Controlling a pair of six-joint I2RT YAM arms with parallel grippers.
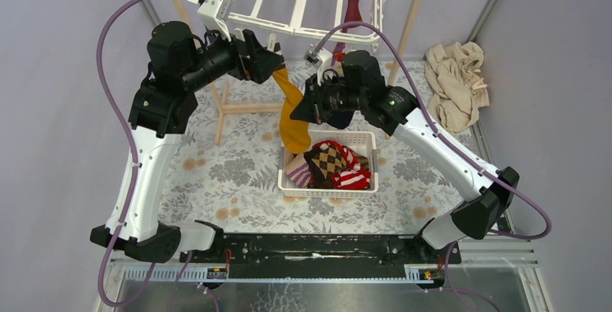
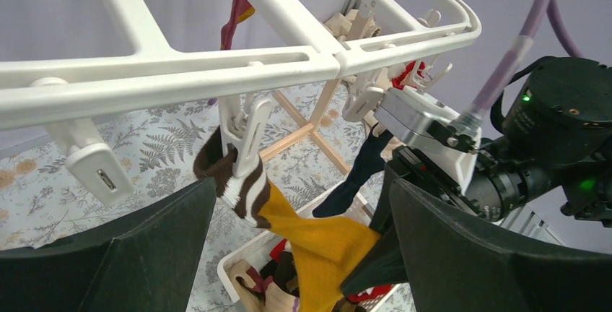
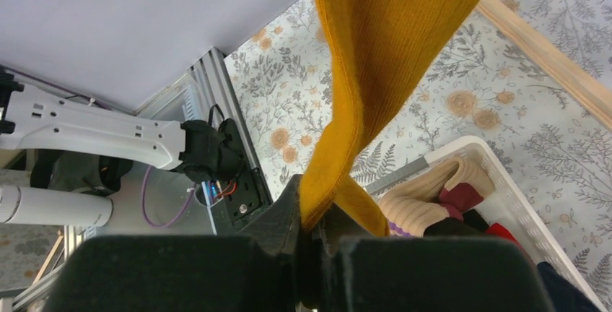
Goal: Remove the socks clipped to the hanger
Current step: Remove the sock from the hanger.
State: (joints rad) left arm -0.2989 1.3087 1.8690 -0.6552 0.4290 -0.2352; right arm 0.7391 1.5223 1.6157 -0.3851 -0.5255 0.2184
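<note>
The mustard sock (image 2: 317,243) is being pinched by the closed right claw (image 3: 312,236) while clipped to the hanger (image 2: 238,66); the left claw (image 2: 299,254), at nine o'clock, is being held wide open, empty.

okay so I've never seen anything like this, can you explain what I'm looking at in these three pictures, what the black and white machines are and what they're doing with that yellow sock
Two robot arms are bolted to a table's near edge. One picture looks down from above; the other two come from cameras on the wrists. A white hanger holds socks by clips. The mustard sock is clipped at its brown-striped cuff. The right gripper has its jaws shut on the sock's lower part. The left gripper has jaws wide open around the cuff, below the clip. Below, a white basket on the flowered tablecloth holds socks already removed.
</note>
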